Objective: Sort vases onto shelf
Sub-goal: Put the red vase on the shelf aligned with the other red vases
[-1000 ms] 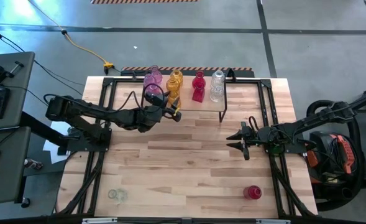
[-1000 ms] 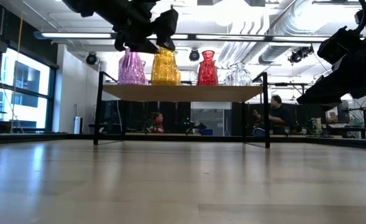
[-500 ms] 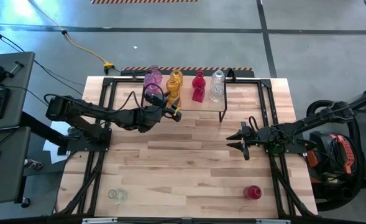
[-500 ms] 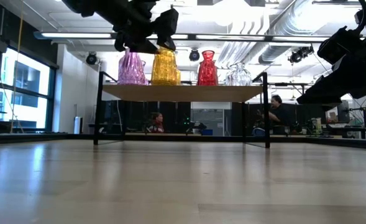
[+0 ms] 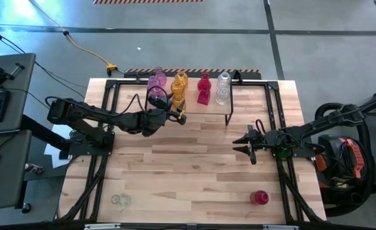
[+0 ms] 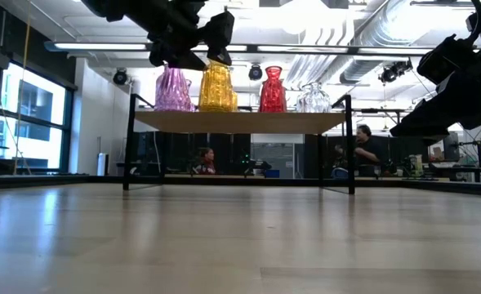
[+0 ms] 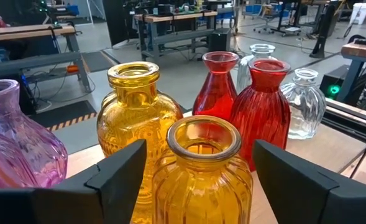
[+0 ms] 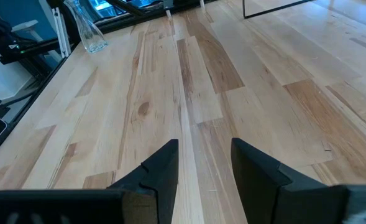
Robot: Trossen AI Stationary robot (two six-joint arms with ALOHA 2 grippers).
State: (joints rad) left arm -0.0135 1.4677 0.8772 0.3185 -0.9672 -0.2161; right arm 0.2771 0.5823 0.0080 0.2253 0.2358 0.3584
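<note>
the left claw (image 7: pixel 198 180) sits over the front edge of the shelf (image 5: pixel 194 107), near the shelf's left end, its two fingers (image 7: pixel 117 177) spread wide on either side of a yellow vase (image 7: pixel 202 171). a gap shows between each finger and the glass, so the vase stands free on the shelf, unclamped. in the low view the same claw (image 6: pixel 193 41) hangs above the yellow vases (image 6: pixel 216 88).

along the shelf, from its left end to its right: pink vases (image 5: pixel 156 81), yellow vases (image 5: pixel 179 86), red vases (image 5: pixel 203 88) and clear vases (image 5: pixel 223 87). through the left wrist view a second yellow vase (image 7: pixel 132 118) stands just behind the first, a pink vase (image 7: pixel 18 146) beside it, two red vases (image 7: pixel 260 112) close together, and a clear vase (image 7: pixel 304 112) farther along.

the right claw (image 5: pixel 248 144) waits over the right half of the table (image 5: pixel 194 172), well clear of the shelf; its fingers (image 8: pixel 161 171) stand partly apart and hold nothing.

two vases remain on the table: a red vase (image 5: pixel 258 197) near the front right corner and a clear vase (image 5: pixel 119 200) near the front left corner. people sit in the room beyond the table (image 6: pixel 362 147).
</note>
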